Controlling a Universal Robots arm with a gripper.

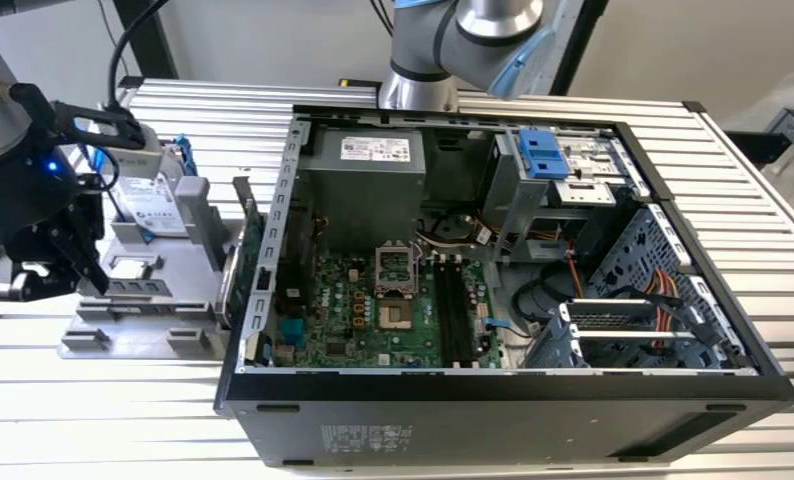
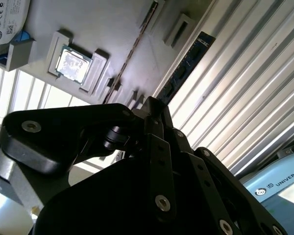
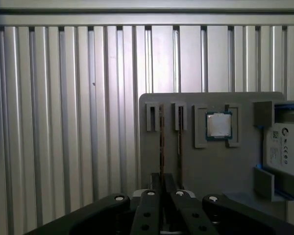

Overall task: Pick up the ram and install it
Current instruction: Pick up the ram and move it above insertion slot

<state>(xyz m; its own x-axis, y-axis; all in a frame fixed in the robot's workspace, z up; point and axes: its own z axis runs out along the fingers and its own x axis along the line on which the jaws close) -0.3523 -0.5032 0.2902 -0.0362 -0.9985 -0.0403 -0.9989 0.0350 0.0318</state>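
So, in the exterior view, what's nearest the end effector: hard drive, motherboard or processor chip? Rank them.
1. Processor chip, on the gray holder beside the end effector.
2. Hard drive, farther back on that holder.
3. Motherboard, inside the open case.

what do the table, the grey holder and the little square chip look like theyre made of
Table: bare metal, likely aluminium; ribbed slats with a bright brushed sheen.
Grey holder: matte plastic by its look, perhaps printed; flat, dull surface with moulded pockets.
Chip: shiny silver metal lid on a greenish board edge.
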